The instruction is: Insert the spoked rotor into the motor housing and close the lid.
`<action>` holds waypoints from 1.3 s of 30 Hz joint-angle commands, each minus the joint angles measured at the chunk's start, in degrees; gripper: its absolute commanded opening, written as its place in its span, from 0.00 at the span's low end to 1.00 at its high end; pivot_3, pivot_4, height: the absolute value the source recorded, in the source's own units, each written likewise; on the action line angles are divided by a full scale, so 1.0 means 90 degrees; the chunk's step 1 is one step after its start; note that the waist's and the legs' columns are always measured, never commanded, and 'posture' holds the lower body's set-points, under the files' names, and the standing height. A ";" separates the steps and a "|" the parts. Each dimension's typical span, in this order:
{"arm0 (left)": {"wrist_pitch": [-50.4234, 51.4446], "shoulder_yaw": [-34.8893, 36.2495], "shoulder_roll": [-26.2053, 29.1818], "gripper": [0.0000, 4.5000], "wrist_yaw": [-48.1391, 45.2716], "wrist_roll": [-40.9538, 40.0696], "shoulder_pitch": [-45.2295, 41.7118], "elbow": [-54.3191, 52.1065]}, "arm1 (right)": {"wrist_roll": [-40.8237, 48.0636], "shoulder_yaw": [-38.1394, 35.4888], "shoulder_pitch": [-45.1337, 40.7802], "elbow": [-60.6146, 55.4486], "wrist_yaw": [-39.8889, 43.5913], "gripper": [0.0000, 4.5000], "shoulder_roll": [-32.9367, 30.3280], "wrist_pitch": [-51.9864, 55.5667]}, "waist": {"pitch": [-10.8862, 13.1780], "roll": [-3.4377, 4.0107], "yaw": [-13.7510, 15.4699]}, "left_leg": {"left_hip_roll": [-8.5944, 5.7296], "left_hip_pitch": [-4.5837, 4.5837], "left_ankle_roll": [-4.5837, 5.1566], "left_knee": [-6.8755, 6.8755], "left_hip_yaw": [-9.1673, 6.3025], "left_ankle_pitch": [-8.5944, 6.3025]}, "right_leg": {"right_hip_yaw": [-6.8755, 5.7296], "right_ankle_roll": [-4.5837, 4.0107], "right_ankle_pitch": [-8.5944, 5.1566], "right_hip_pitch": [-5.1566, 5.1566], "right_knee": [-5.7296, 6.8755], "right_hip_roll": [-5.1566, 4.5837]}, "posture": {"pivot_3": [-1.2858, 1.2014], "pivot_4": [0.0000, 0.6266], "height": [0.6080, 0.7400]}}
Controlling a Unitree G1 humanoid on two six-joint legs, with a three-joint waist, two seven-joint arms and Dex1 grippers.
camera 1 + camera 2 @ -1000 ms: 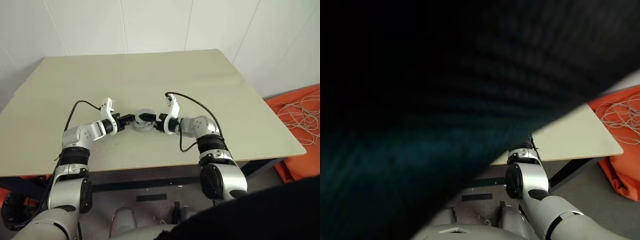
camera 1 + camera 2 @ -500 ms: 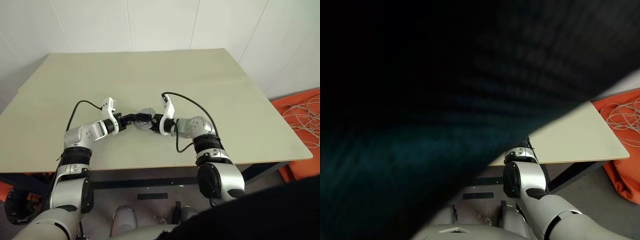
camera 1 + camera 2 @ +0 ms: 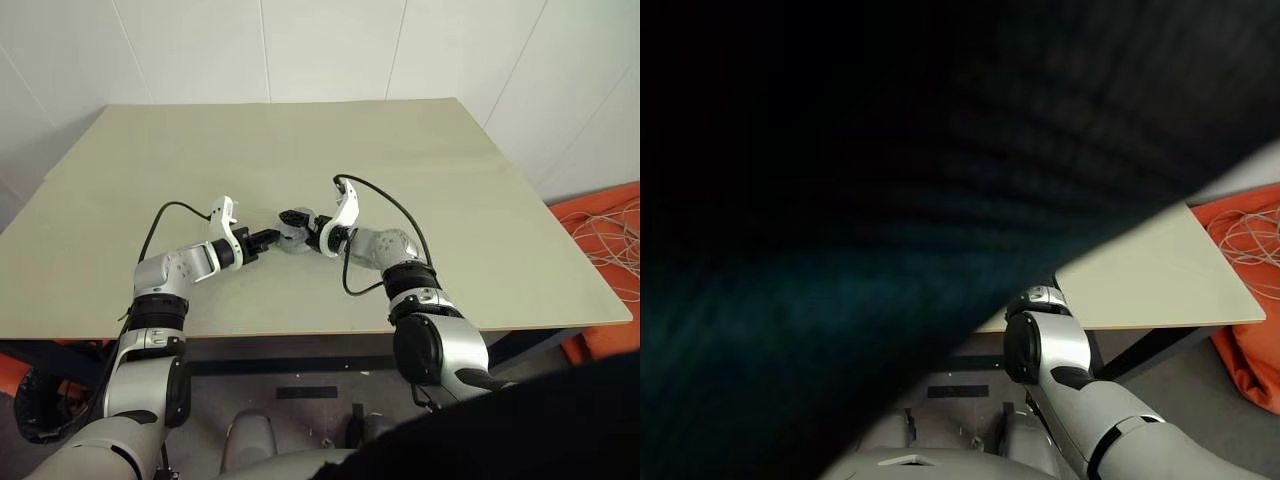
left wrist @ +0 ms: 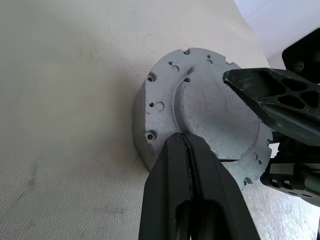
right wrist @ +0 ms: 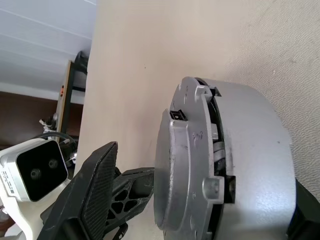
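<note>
Left jaws (image 4: 186, 150) pressed shut against the lid (image 4: 215, 110); right jaws (image 3: 297, 226) spread around the motor housing (image 5: 250, 165) on the tabletop (image 3: 400, 150); lid looks nearly closed, rotor presumably inside

A wide rectangular bench with a pale beige, matte top (image 3: 420, 170) stands against a white wall made of large smooth panels with thin seams (image 3: 330, 45). Under the bench there are dark metal legs (image 3: 1145, 352) and a grey floor (image 3: 1200, 385). At the right side, on the floor, lies an orange fabric (image 3: 600, 205) with a loose bundle of thin white cord (image 3: 612, 235) on it.
</note>
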 commanded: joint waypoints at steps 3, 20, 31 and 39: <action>0.0054 -0.0164 -0.0046 0.00 -0.0015 0.0054 -0.0072 0.0058 | 0.0147 -0.0027 -0.0313 -0.0012 -0.0009 0.56 -0.0014 -0.0196 | 0.0001 0.0002 -0.0003 | 0.0001 0.0000 0.0000 0.0000 0.0000 0.0000 | -0.0001 0.0000 0.0000 0.0000 0.0000 0.0000 | 0.52 0.00 1.00; -0.0134 -0.0026 -0.0046 0.00 -0.0083 -0.0053 -0.0081 0.0036 | 0.0453 -0.0416 -0.0482 0.0381 -0.0274 0.46 -0.0110 -0.0206 | 0.0002 0.0002 0.0011 | -0.0002 -0.0001 0.0000 0.0002 -0.0001 0.0000 | -0.0002 0.0000 0.0000 0.0000 0.0002 -0.0003 | 0.52 0.00 1.00; 0.0099 0.0489 -0.0043 0.00 -0.0353 -0.0813 0.0196 -0.0629 | 0.1248 -0.1407 -0.0891 0.0706 -0.0331 0.46 -0.0329 -0.0402 | 0.0005 0.0000 -0.0033 | 0.0001 -0.0074 0.0004 0.0008 -0.0001 0.0001 | -0.0005 -0.0001 0.0002 -0.0077 0.0012 0.0003 | 0.52 0.00 1.00; -0.0057 0.1311 -0.0212 0.00 0.0041 -0.1455 0.0190 -0.0574 | 0.1697 -0.1730 -0.1197 0.0610 -0.0362 0.46 -0.0481 -0.0198 | 0.0005 0.0000 -0.0030 | 0.0002 -0.0106 0.0033 0.0025 -0.0001 0.0011 | -0.0005 -0.0010 -0.0001 -0.0118 0.0045 0.0004 | 0.52 0.00 1.00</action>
